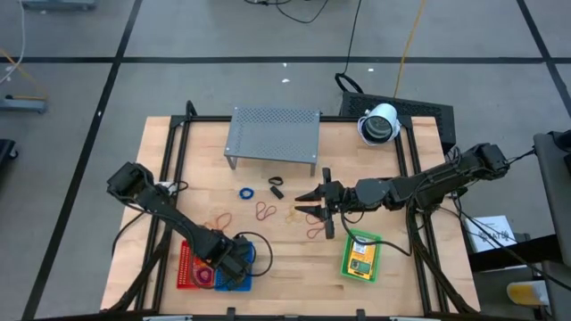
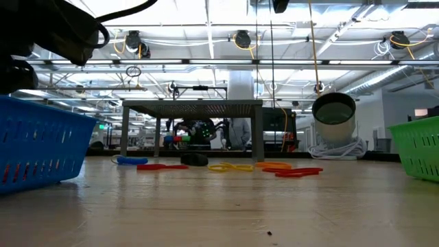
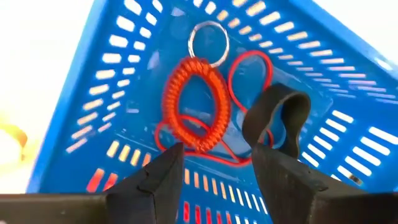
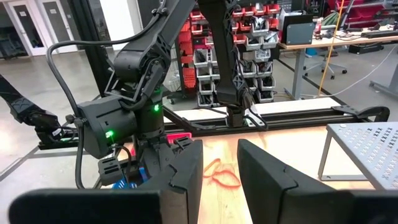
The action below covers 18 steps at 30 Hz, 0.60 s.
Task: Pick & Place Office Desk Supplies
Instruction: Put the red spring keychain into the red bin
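L gripper (image 1: 234, 264) is hanging over the blue basket (image 1: 241, 283), lower left of the high view. In the L wrist view its fingers (image 3: 155, 180) are spread w/ nothing between them. An orange coil loop w/ key ring (image 3: 198, 102), a thin red band (image 3: 249, 71) and a black strap loop (image 3: 277, 115) are lying on the basket floor, so I'm reading this as the drop done.

R gripper (image 1: 314, 205) is hovering mid-frame in the high view, fingers (image 4: 180, 168) parted, pinching nothing. Just beside it: red/orange rubber bands (image 1: 266, 211); blue ring (image 1: 244, 192) and black clip (image 1: 276, 187) are nearer the grey perforated shelf (image 1: 273, 134). Green basket (image 1: 361, 257) w/ a yellow packet is sitting lower right.

To do this well, I'm thinking:
- lift L straight up before swinging, so the fingers don't snag the basket wall
- R should go for one band only; they're overlapping, so pinch at a free edge
- bands are thin and flat on the wood, so come down near-vertical, tips touching the table
- keep the arms well apart while crossing mid-table
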Each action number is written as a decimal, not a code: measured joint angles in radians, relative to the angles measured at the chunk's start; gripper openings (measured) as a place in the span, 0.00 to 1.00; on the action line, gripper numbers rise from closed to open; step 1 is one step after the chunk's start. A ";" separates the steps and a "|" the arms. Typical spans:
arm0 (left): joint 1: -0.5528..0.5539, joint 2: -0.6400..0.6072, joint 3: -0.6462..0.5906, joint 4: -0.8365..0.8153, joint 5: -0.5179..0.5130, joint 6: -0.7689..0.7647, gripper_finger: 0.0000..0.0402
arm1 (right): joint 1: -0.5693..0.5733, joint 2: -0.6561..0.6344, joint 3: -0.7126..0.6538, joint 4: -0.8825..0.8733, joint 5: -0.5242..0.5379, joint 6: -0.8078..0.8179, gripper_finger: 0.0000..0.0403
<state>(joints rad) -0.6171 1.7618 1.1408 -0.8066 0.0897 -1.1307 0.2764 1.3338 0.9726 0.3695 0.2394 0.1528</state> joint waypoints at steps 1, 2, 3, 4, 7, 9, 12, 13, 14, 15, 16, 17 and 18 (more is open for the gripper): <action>0.004 0.000 0.000 0.000 -0.006 0.005 0.49 | 0.000 0.000 0.000 0.000 0.000 0.000 0.22; 0.007 0.000 0.000 0.000 -0.012 0.012 0.49 | 0.000 0.000 0.000 0.000 0.000 0.000 0.22; 0.012 0.000 0.000 0.000 -0.012 0.017 0.49 | 0.000 0.000 0.000 0.000 0.000 0.000 0.22; 0.015 0.000 0.000 0.000 -0.012 0.024 0.49 | 0.000 0.000 0.000 0.000 0.000 0.000 0.22; 0.025 0.000 0.000 0.000 -0.016 0.039 0.49 | 0.000 0.000 0.000 0.004 0.000 0.000 0.22; 0.030 0.000 0.000 0.000 -0.016 0.050 0.49 | 0.000 0.000 0.000 0.012 0.000 0.000 0.22; 0.030 0.000 0.000 0.000 -0.016 0.057 0.49 | 0.000 0.000 0.000 0.015 0.000 0.000 0.22; 0.030 0.000 0.000 0.000 -0.017 0.057 0.49 | 0.000 0.000 0.000 0.015 0.000 0.000 0.22; 0.030 0.003 0.000 0.000 -0.016 0.056 0.49 | 0.000 0.000 0.000 0.015 0.000 0.000 0.22; 0.030 0.005 0.000 0.000 -0.017 0.056 0.49 | 0.000 0.000 0.000 0.015 0.000 0.000 0.22; 0.030 0.006 0.000 0.000 -0.016 0.056 0.49 | 0.000 0.000 0.000 0.015 0.000 0.000 0.22; 0.029 0.007 0.000 0.000 -0.015 0.056 0.49 | 0.000 0.000 0.000 0.015 0.000 0.000 0.22; 0.030 0.011 0.000 0.004 -0.012 0.056 0.49 | 0.000 0.000 0.000 0.015 0.000 0.000 0.22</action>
<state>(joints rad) -0.5873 1.7729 1.1408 -0.8027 0.0774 -1.0751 0.2764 1.3338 0.9722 0.3847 0.2394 0.1528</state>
